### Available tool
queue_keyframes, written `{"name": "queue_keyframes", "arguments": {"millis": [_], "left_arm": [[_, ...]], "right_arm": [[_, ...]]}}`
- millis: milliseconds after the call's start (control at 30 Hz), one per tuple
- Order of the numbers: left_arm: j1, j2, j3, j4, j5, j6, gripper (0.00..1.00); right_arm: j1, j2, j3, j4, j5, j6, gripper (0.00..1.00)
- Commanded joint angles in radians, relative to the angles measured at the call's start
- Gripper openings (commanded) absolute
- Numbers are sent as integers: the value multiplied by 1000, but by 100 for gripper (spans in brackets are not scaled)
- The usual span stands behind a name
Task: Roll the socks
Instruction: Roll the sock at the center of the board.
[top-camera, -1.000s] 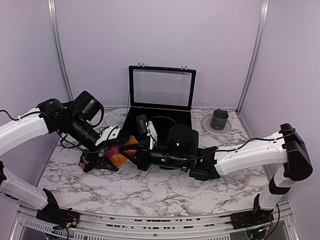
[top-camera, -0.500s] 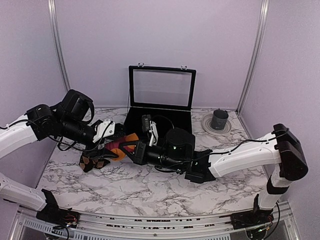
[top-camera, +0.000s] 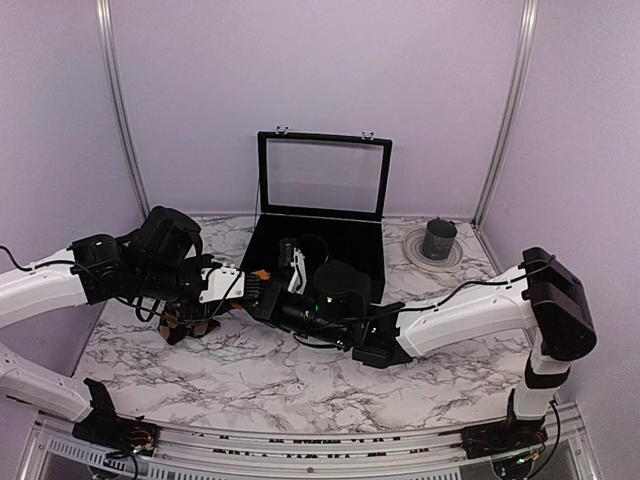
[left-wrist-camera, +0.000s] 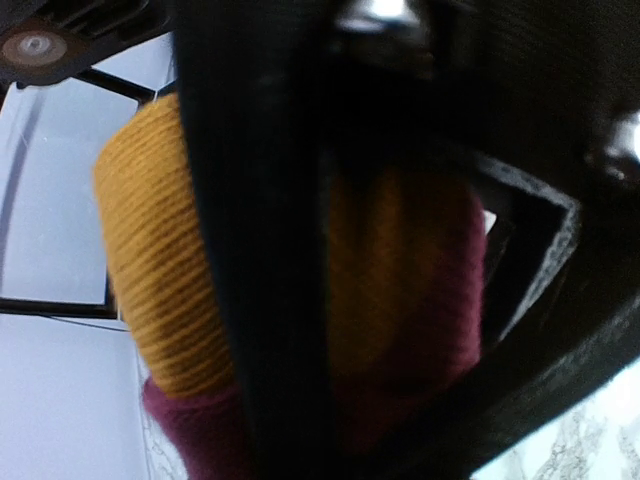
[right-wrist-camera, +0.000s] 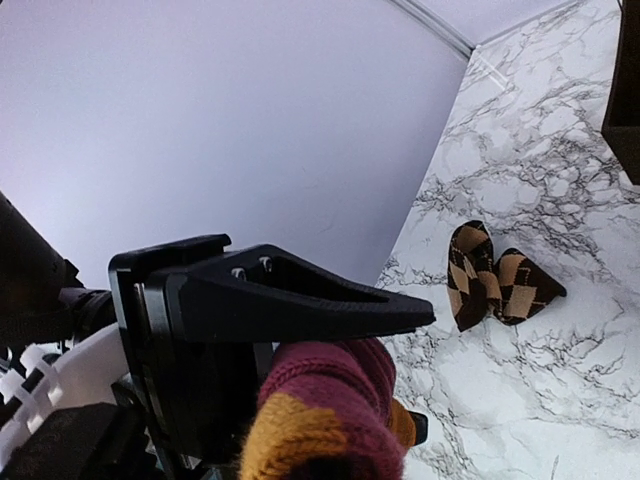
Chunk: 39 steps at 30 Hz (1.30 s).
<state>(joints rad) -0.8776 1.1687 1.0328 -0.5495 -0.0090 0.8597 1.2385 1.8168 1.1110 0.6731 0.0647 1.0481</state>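
I am looking mostly at things I can only half see. From the top camera the left gripper (top-camera: 236, 284) and the right gripper (top-camera: 258, 291) are meeting tip to tip over the left half of the worktop (top-camera: 300, 385), just in front of the black case (top-camera: 322, 178), and between them they are hiding nearly all of the magenta sock (right-wrist-camera: 330, 375); only a sliver of orange is peeking out up there. The left wrist camera is sitting so close that the sock's orange band and the dark red below it are filling the frame, with blurred black bars crossing in front of it. I cannot tell from that whether the left fingers are pinching it or merely lying against it. From the right wrist I am seeing one black finger (right-wrist-camera: 300, 300) running along the top of the sock and touching it, the sock cut off by the bottom edge and the other finger mostly hidden behind it, so I cannot tell that grip either. The argyle sock (right-wrist-camera: 495, 285) is lying crumpled on the marble near the left edge, apart from both grippers, and half covered by the left arm from above. A dark cup (top-camera: 438, 238) is standing on a plate (top-camera: 413, 250) by the far right corner.
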Motion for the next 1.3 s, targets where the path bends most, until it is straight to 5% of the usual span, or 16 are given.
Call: {"name": "queue_keyframes", "arguments": {"millis": [0, 67, 233, 333, 533, 800, 1067, 1267], "left_arm": [[-12, 7, -38, 154, -171, 70, 29], [-18, 9, -65, 198, -215, 103, 18], [-13, 7, -62, 158, -193, 72, 0], [20, 3, 19, -27, 63, -7, 0], [60, 52, 181, -364, 494, -42, 0], [113, 214, 366, -648, 792, -11, 0], [127, 244, 404, -681, 851, -15, 0], [127, 262, 408, -687, 857, -16, 0]], "right_arm": [[9, 28, 64, 23, -30, 81, 0], [8, 32, 67, 6, -30, 96, 1], [-4, 0, 40, -44, -6, 73, 32], [-20, -40, 4, -62, -9, -3, 50], [-24, -133, -13, -153, -37, -300, 64], [7, -232, -63, -118, -266, -677, 67], [25, -275, -75, -117, -387, -793, 69], [51, -230, -34, -130, -312, -867, 66]]}}
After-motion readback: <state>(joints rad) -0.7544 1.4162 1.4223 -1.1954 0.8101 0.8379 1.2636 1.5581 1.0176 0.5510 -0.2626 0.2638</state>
